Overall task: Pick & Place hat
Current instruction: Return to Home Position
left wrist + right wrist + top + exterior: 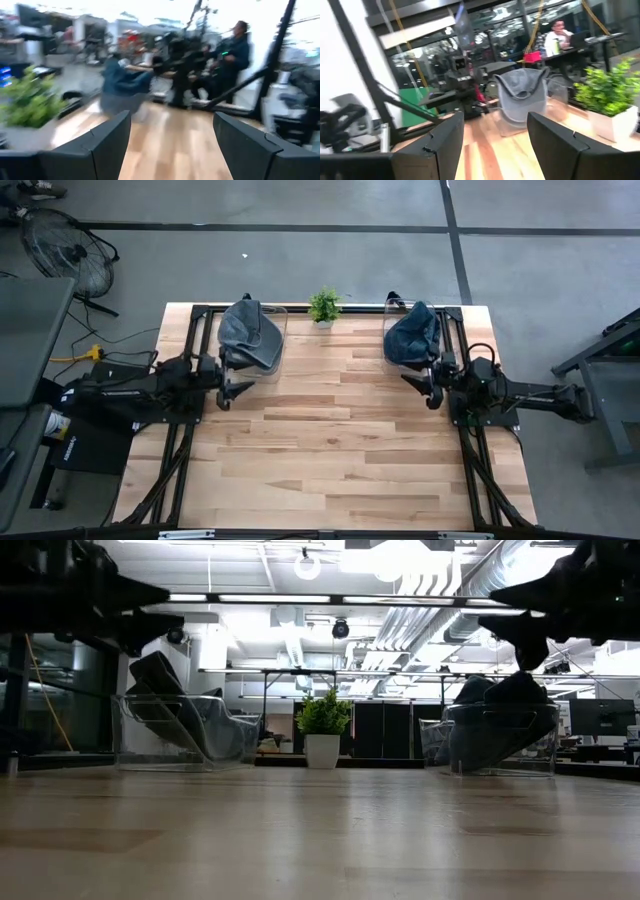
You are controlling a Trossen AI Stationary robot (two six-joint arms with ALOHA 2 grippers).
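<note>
near the gray cap, left jaws apart, empty; near the blue cap, right jaws likewise

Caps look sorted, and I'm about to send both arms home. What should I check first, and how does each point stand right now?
1. Gray cap inside the left transparent bin: ok.
2. Blue cap inside the right transparent bin: ok.
3. Left gripper open, empty, outside its bin: ok.
4. Right gripper open, empty, outside its bin: ok.
5. Potted plant upright between the bins, apart from both arms: ok.
6. Person beyond the table far enough away: cannot tell.
</note>
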